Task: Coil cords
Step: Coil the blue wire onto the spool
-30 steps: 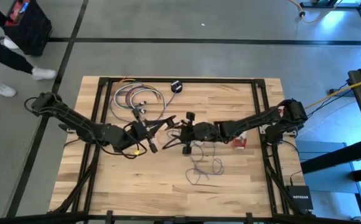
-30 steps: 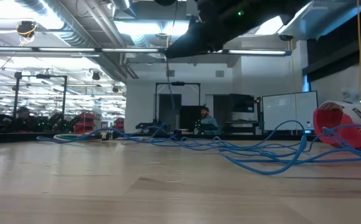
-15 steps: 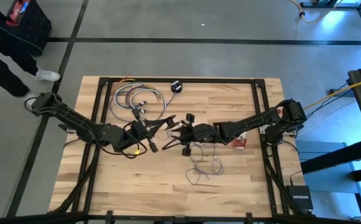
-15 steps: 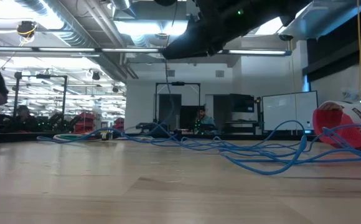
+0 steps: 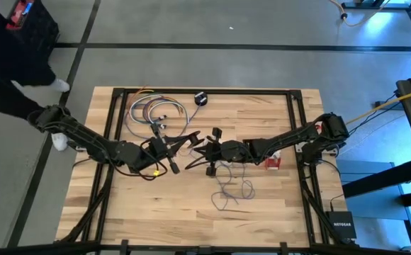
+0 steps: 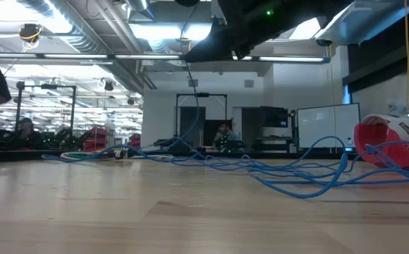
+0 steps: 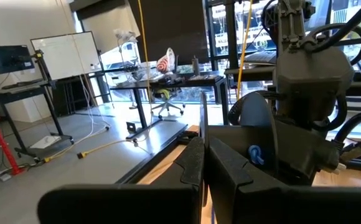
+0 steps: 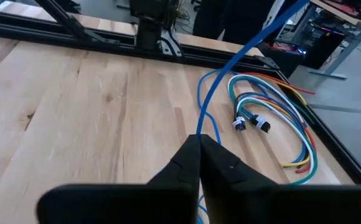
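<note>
The thin blue cord lies in loose loops (image 5: 230, 190) on the wooden table, right of centre, and a strand of it (image 8: 215, 81) rises off the boards. A small black puck (image 5: 201, 98) sits near the far edge. A red-and-white bundle (image 5: 273, 161) lies under the right arm. Both grippers meet above the table's middle. My left gripper (image 5: 190, 139) is shut and points level toward the right arm. My right gripper (image 5: 200, 147) is shut on the blue cord and slants down toward the table's left. My left gripper (image 7: 204, 146) is shut, and a thin strand (image 7: 204, 115) stands out of its fingertips; which part of the cord this is cannot be told. My right gripper (image 8: 199, 140) pinches one strand of the blue cord (image 8: 198, 127) at its fingertips, slanting down from the table's right. From there the strand climbs clear of the table.
A coil of several coloured cables (image 5: 156, 113) with small plugs lies at the far left of the table. A black frame rail (image 8: 106, 34) borders the table. A person stands on the floor beside the table's far left corner (image 5: 7, 71).
My right gripper has shut on the blue cord, staying where it was. The strand that hangs in the low view has swung a little. A person has walked up to the table's left side.
</note>
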Tool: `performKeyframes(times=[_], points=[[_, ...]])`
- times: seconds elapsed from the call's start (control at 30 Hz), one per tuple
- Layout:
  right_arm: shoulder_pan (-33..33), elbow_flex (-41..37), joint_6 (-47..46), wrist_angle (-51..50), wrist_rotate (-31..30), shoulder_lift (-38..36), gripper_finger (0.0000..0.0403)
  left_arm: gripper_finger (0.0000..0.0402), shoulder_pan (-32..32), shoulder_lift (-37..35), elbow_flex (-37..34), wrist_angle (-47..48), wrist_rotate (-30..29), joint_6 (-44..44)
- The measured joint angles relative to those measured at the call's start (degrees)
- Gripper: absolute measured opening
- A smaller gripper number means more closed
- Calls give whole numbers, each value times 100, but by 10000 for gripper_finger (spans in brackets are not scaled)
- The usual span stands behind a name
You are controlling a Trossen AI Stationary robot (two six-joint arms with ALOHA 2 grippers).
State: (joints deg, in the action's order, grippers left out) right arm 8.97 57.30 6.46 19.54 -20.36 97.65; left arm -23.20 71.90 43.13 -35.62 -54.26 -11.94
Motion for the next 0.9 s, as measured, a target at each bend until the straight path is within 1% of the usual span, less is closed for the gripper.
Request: performKeyframes(times=[0.13,0.23,0.37,0.43,0.53,0.6,0.77,0.9], points=[[2,0,0,-4,6,0,7,7,0,0,0,-67,0,-4],[49,0,0,0,198,0,4,7,0,0,0,-113,2,-27],[185,0,45,261,247,0,4,7,50,0,0,-111,2,28],[287,0,261,418,245,0,3,7,98,1,0,-106,2,103],[423,20,573,625,79,0,3,7,180,86,0,-120,2,168],[478,96,706,590,-30,0,3,7,233,171,0,-100,2,220],[544,290,948,542,-63,0,2,7,369,305,0,-63,5,273],[639,490,1080,270,-108,0,2,8,382,293,0,140,-30,251]])
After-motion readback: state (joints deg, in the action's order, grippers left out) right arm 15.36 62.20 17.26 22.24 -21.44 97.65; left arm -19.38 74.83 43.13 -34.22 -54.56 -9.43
